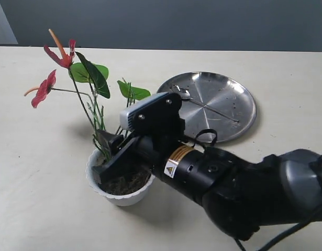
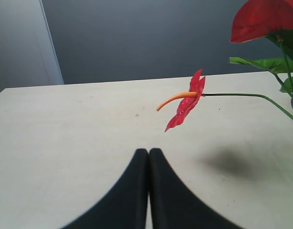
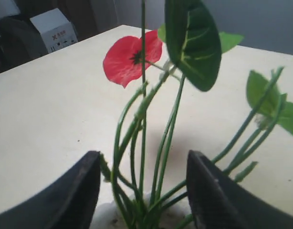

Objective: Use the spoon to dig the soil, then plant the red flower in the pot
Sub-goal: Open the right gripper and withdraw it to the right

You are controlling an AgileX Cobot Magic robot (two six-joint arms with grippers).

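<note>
The red flower point(image 1: 61, 56) stands upright with its green stems in the white scalloped pot point(image 1: 96, 184), which holds dark soil point(image 1: 126, 184). My right gripper point(image 1: 109, 157) is open at the pot's rim, one finger on each side of the stem bunch. In the right wrist view the stems point(image 3: 142, 143) rise between the spread fingers of that gripper point(image 3: 144, 157), apart from both pads, above the pot point(image 3: 104, 215). The spoon point(image 1: 182, 94) lies on the steel plate. My left gripper point(image 2: 148, 151) is shut and empty over bare table, with a red bloom point(image 2: 186, 102) ahead of it.
The round steel plate point(image 1: 231, 99) sits behind and to the right of the pot. My right arm covers the front right of the table. The left arm does not show in the exterior view. A white part of my left arm shows in the right wrist view.
</note>
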